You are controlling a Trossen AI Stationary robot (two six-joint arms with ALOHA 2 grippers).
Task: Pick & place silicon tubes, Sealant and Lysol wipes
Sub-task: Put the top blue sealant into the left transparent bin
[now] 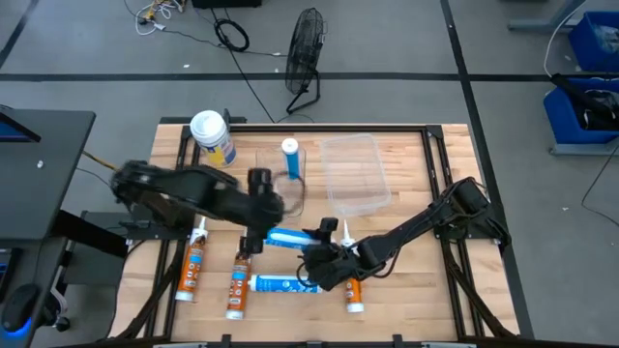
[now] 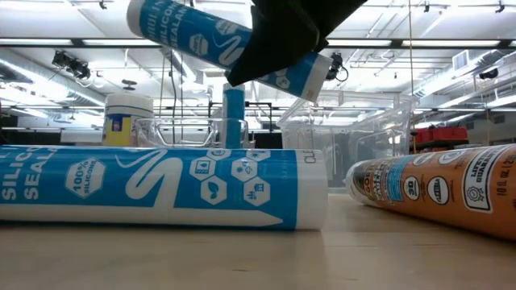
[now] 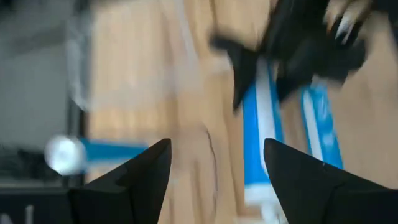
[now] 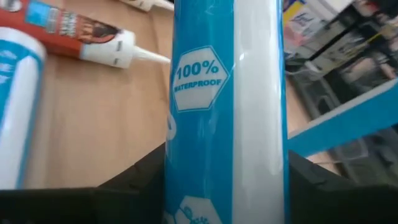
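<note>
My right gripper (image 1: pixel 319 253) is shut on a blue-and-white silicone tube (image 1: pixel 286 239) above the table's middle front; the tube also shows in the low view (image 2: pixel 187 32). My left gripper (image 1: pixel 254 232) is open and empty just left of that tube. A second blue tube (image 1: pixel 280 283) lies on its side on the table, and a third (image 1: pixel 290 155) stands upright in a clear container. Three orange sealant tubes (image 1: pixel 193 271) (image 1: pixel 238 287) (image 1: pixel 353 292) lie near the front. The Lysol wipes canister (image 1: pixel 213 135) stands upright at the far left. My right gripper pinches the blue-and-white tube by its round body (image 4: pixel 224 155) between its two fingers (image 4: pixel 140 171), one on each side. The fingers come from the table's right, and the tube sticks out ahead of them toward the left. The tube is lifted clear and tilted (image 2: pixel 306 76).
A clear plastic bin (image 1: pixel 356 174) stands at the far right of the tabletop. The clear container (image 1: pixel 282 179) with the upright tube is left of it. A fan (image 1: pixel 305 48) stands on the floor beyond the table's far edge.
</note>
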